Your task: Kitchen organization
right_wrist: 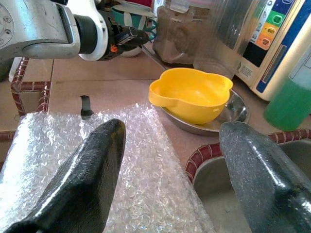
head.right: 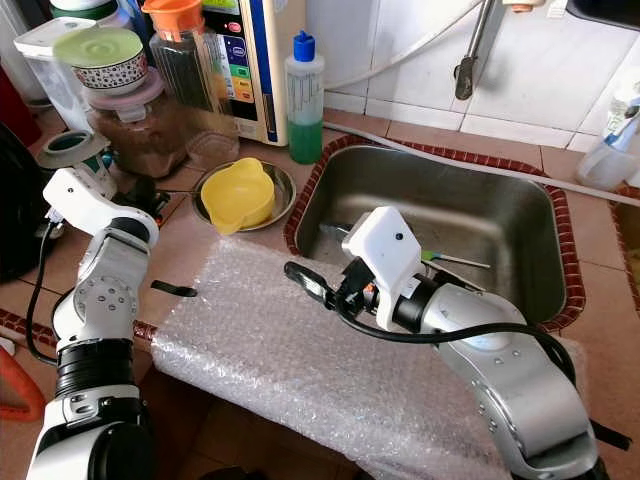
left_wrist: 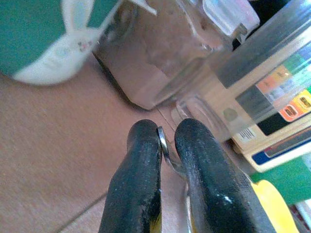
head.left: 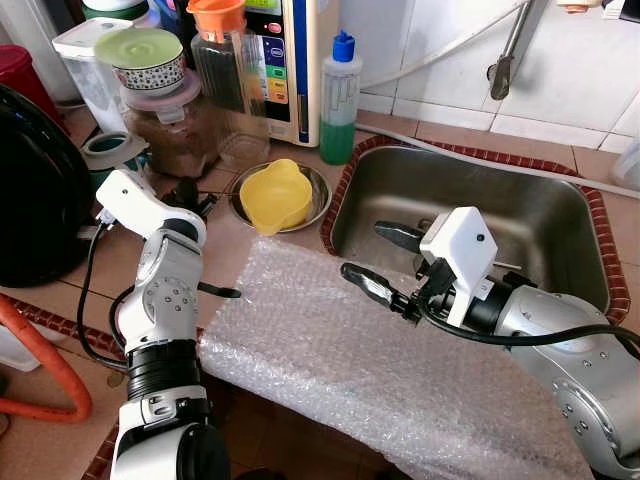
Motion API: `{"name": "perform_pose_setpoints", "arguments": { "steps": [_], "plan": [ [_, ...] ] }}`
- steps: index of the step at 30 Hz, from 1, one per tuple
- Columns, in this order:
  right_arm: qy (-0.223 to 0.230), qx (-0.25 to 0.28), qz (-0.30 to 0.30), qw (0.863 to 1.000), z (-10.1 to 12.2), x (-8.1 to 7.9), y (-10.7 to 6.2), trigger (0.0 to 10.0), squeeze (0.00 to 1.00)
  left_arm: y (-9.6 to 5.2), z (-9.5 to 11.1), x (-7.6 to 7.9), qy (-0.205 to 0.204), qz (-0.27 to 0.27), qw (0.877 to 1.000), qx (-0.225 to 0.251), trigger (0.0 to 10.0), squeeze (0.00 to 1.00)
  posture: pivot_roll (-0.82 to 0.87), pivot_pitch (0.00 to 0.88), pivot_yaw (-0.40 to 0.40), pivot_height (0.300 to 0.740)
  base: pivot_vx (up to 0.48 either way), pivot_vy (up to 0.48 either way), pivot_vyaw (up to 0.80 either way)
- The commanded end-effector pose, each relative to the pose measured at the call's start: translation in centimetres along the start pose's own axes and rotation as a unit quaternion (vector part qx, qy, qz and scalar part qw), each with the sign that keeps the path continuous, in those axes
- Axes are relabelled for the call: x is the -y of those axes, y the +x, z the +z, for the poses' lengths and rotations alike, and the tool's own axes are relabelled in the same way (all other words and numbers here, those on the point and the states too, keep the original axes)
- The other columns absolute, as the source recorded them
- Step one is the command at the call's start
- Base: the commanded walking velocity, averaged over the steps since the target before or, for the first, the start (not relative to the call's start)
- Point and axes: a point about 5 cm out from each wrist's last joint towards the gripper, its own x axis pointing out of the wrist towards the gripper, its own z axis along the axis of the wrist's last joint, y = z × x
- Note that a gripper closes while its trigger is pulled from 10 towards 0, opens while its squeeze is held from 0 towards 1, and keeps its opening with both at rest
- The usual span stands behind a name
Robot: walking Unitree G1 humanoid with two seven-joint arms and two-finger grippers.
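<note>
A yellow plastic bowl (head.left: 275, 195) sits in a shallow steel dish (head.left: 318, 203) on the tiled counter, left of the sink (head.left: 540, 225). A thin metal handle (right_wrist: 153, 56) runs from the dish toward the jars. My left gripper (head.left: 195, 200) is shut on that handle (left_wrist: 163, 141), just in front of a jar of brown powder (head.left: 175, 135). My right gripper (head.left: 370, 255) stands open over the sink's front rim and the far edge of a sheet of bubble wrap (head.left: 350, 350); nothing is between its fingers (right_wrist: 92, 170).
Jars, a clear container and a green soap bottle (head.left: 340, 100) crowd the back of the counter. A black appliance (head.left: 35, 190) stands at the far left, an orange hose (head.left: 50, 375) below it. A small black piece (head.left: 222, 291) lies by the bubble wrap.
</note>
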Motion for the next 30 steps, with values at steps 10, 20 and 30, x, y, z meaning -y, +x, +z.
{"name": "perform_pose_setpoints", "arguments": {
  "steps": [10,20,30],
  "plan": [
    [-0.010,0.009,0.005,1.000,0.3,-0.1,0.4,10.0,0.00,-0.2,2.7,1.3,0.052,-0.019,0.996,0.068,0.0,0.00,-0.07,0.100,0.031,0.740,0.000,0.000,0.00],
    [-0.012,0.012,0.003,1.000,0.3,-0.1,0.5,10.0,0.00,-0.4,3.7,3.4,0.074,-0.066,0.990,0.099,0.0,0.00,-0.07,0.098,0.031,0.740,0.000,0.000,0.00],
    [-0.014,0.015,-0.002,1.000,0.4,0.1,0.6,10.0,0.00,-0.8,5.3,5.2,0.119,-0.107,0.976,0.149,0.0,0.00,-0.07,0.092,0.029,0.740,0.000,0.000,0.00]
  ]
}}
